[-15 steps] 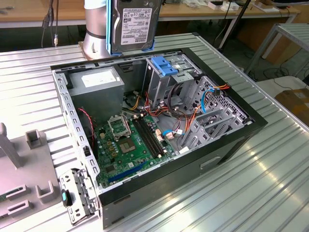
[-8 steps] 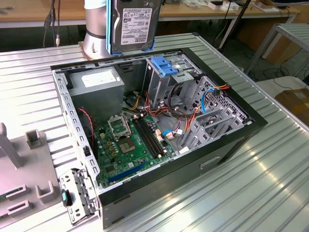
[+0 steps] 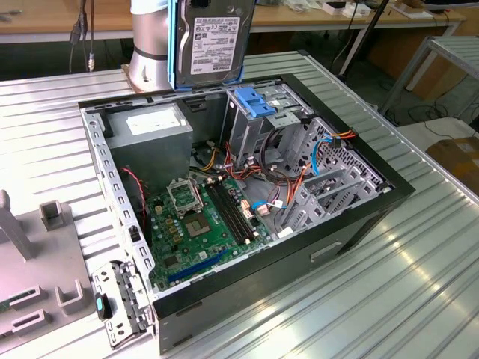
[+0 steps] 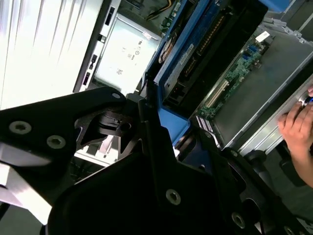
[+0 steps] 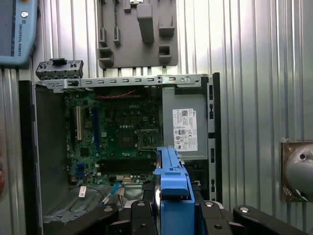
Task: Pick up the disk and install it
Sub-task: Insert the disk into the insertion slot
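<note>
The disk [image 3: 213, 41] hangs upright in the air above the back of the open computer case [image 3: 352, 224], its white label facing the exterior camera and a blue frame along its edges. In both wrist views my gripper [image 5: 173, 216] [image 4: 177, 131] is shut on the disk, with black fingers [image 5: 139, 215] clamped on either side of its blue-framed edge [image 5: 171, 188]. The disk [image 4: 195, 54] stretches away from the fingers over the case. Below it in the case sits the drive cage with a blue bracket [image 3: 254, 101].
The case [image 5: 215, 122] lies open on the ribbed metal table, showing the motherboard [image 3: 202, 224], the grey power supply [image 3: 153, 123] and loose cables [image 3: 277, 187]. A grey fixture plate [image 3: 30, 254] lies at the exterior view's left. A person's hand [image 4: 298, 125] rests beside the case.
</note>
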{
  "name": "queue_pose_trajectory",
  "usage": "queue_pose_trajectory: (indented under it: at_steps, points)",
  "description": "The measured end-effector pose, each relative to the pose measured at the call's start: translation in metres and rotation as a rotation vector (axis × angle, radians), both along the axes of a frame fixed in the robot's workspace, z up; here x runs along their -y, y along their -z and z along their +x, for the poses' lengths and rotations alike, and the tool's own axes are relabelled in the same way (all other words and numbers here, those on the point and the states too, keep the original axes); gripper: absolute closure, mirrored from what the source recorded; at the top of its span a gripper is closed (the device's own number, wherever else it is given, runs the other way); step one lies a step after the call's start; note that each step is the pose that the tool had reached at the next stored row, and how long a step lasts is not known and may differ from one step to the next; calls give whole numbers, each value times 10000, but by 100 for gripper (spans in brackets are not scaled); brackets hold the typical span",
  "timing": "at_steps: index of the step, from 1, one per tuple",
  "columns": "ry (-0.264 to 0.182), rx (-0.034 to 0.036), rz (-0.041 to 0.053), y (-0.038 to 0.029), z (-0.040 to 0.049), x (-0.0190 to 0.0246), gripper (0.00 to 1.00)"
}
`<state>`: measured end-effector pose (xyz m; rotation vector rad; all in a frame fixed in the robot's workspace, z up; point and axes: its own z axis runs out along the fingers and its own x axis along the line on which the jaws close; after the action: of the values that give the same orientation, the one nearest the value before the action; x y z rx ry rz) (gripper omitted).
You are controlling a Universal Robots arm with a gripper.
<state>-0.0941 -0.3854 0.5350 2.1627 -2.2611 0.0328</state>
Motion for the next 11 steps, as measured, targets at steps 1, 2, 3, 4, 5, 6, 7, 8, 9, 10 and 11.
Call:
queue_pose_trajectory:
  at_steps: [1,2,3,4,5,6,7,8,9,10,11]
  points:
    - [1,-1,-1,2,0,63,63]
    - [2,0,0,7,0,163,63]
    - [-1,0,1,13,0,259,63]
    - [1,-1,0,15,0,292,63]
    - [1,-1,-1,17,0,326,63]
    - [2,0,1,23,0,391,63]
    - [0,-1,0,27,0,454,63]
    - [1,0,1,35,0,480,63]
    - [3,0,2,38,-1,484,63]
    - [-1,-1,-1,39,0,497,63]
    - [0,0,1,42,0,503,63]
